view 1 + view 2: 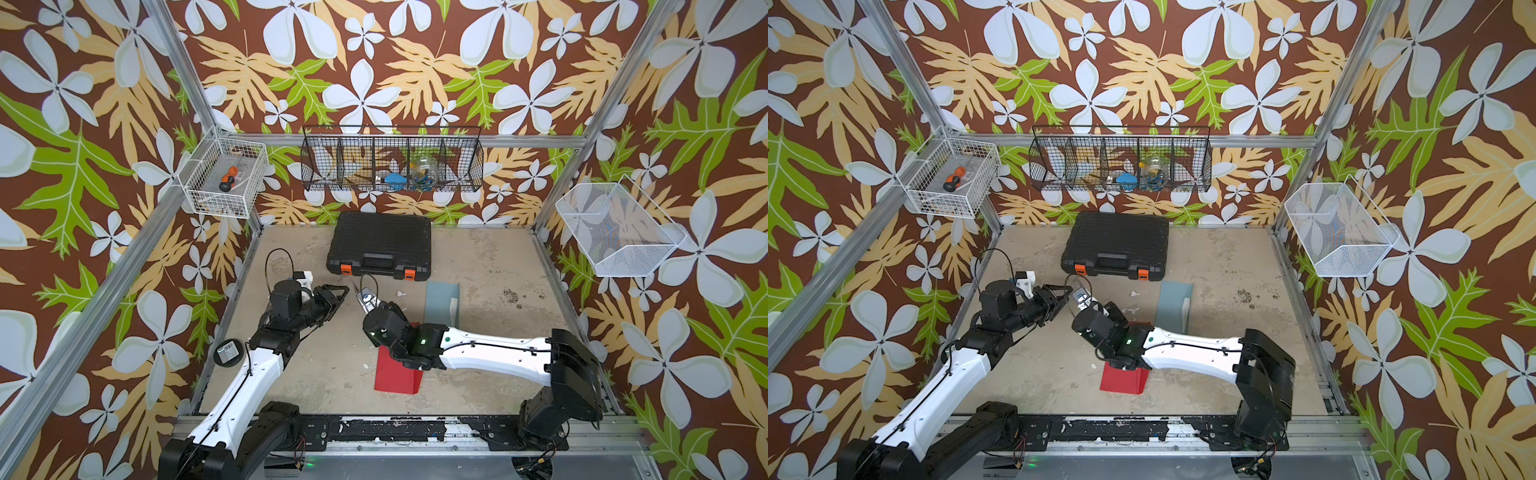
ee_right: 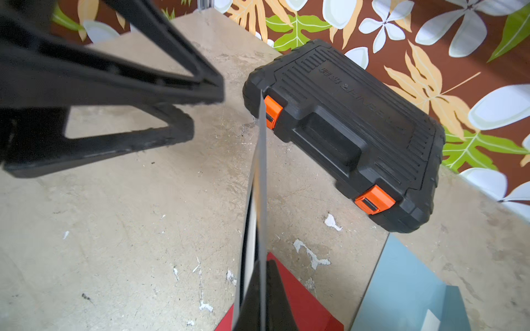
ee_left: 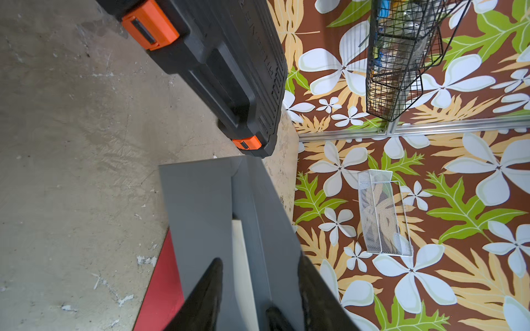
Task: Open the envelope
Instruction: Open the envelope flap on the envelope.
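My right gripper (image 2: 262, 266) is shut on a grey envelope (image 2: 259, 160) and holds it off the table, edge-on to its own wrist camera. The left wrist view looks at the envelope's face (image 3: 198, 206): the flap (image 3: 272, 217) is folded out and a white card (image 3: 243, 258) shows inside. My left gripper (image 3: 259, 260) is open, its black fingers (image 3: 206, 292) apart on either side of that view. In the right wrist view the left gripper (image 2: 198, 111) hangs beside the envelope without touching it. In both top views the two grippers (image 1: 344, 296) (image 1: 1077, 297) meet mid-table.
A red envelope (image 1: 395, 378) lies under the right forearm. A light blue envelope (image 1: 440, 299) lies beyond it. A black tool case (image 1: 380, 245) with orange latches stands at the back. A round black disc (image 1: 227, 352) lies at the left edge. Wire baskets (image 1: 392, 160) hang on the walls.
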